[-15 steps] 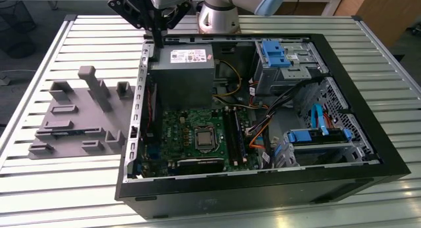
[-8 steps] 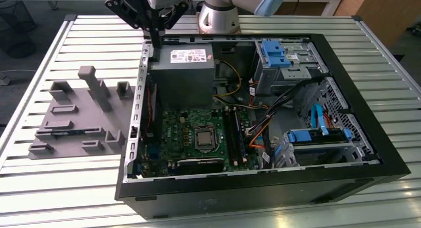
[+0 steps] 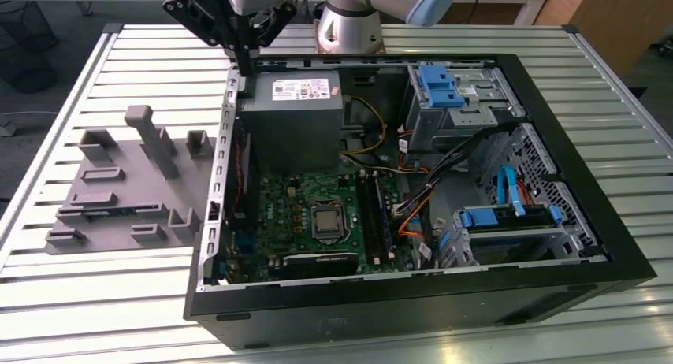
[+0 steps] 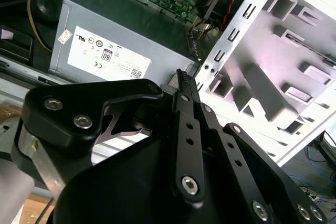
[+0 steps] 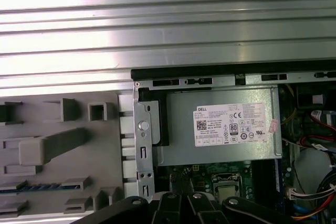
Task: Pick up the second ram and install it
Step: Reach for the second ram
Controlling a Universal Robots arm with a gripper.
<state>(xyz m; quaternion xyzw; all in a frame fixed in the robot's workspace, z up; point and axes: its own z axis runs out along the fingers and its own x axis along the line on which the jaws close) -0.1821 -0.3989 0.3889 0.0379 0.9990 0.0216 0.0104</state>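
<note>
black end effector (image 4: 181, 75), fingers together, hangs by the grey power supply (image 4: 113, 30), near the grey fixture (image 4: 262, 92).

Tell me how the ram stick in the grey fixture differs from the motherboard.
The ram stick is a thin blue-green strip; the motherboard is a broad green board. The ram stick lies in the grey fixture outside the case; the motherboard sits inside the case. Both are circuit boards.

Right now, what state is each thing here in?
Case, open, side panel off.
Ram, lying in a slot of the fixture, not picked up.
Gripper, jaws shut, empty, over the case rim by the power supply.
</note>
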